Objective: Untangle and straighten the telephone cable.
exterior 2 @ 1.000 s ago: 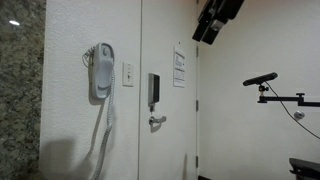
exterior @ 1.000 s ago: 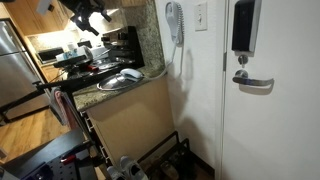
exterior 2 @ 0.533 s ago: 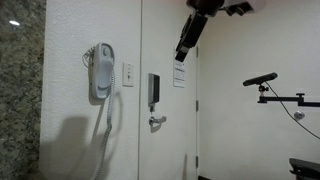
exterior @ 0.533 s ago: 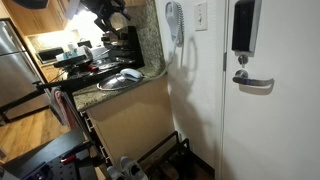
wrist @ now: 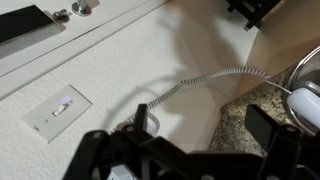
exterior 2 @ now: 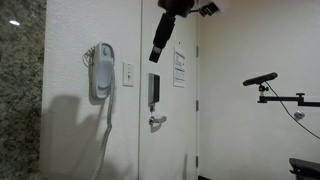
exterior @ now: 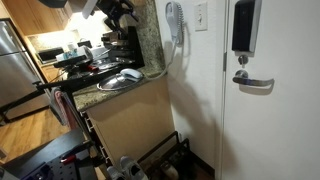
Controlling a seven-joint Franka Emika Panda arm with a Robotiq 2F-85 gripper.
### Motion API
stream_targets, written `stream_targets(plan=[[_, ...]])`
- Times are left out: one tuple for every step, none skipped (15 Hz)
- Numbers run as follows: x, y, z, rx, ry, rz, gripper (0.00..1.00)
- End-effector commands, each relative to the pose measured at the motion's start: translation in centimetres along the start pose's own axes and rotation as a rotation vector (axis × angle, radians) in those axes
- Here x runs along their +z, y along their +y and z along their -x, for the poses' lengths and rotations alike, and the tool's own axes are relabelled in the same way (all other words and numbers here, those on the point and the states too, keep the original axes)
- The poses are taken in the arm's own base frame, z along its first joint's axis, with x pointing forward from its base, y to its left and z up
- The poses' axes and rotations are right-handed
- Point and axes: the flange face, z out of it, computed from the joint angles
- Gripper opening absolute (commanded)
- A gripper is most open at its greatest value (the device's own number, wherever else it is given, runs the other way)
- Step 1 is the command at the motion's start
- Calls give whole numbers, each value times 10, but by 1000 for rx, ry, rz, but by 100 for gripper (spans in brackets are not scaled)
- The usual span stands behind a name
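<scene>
There is one hand [exterior 2: 157,54], and it is up high in the air. Its two fingers [wrist: 98,150] are spread wide apart with nothing between them, so it is open and holds nothing. There is one phone [exterior 2: 100,72] on the wall [exterior 2: 70,30], lower than the hand and off to its side, well apart from it. One thin, pale cord [exterior 2: 106,130] hangs down from the phone, far below the hand. In the wrist view the cord [wrist: 210,77] is curly and runs across the wall just past the fingers, not touching them. There is one light switch [exterior 2: 128,74] beside the phone, between the phone and the hand. There is one door [exterior 2: 165,140], with one black box [exterior 2: 154,90] and one door handle [exterior 2: 157,121] on it, both below the hand. Only an exterior view shows one paper sign [exterior 2: 179,68] on the door, just beside the hand, and one camera on a stand [exterior 2: 262,78] far off on the hand's other side. An exterior view and the wrist view show the cord [exterior: 180,50] bending near a stone counter [exterior: 118,93] with pans on it, too small to count. The wrist view shows a bit of that counter [wrist: 245,120] too, close to one finger.
</scene>
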Motion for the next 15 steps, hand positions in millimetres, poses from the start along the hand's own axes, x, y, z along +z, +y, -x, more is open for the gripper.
stream_targets(plan=[[0,0,0,0,-1,-1,100],[0,0,-1,0,-1,-1,100],[0,0,-1,0,-1,-1,100],[-1,0,-1,0,0,-1,100],[-1,0,-2,0,1,-1,100],[-1,0,-2,0,1,0,100],[-1,0,-2,0,0,0,100],[-1,0,-2,0,0,0,100],[-1,0,-2,0,0,0,100],[-1,0,-2,0,0,0,100],[-1,0,-2,0,0,0,100],[-1,0,-2,0,0,-2,100],[-1,0,-2,0,0,-4,100],[0,0,-1,0,-1,-6,100],[0,0,-1,0,-1,-7,100]])
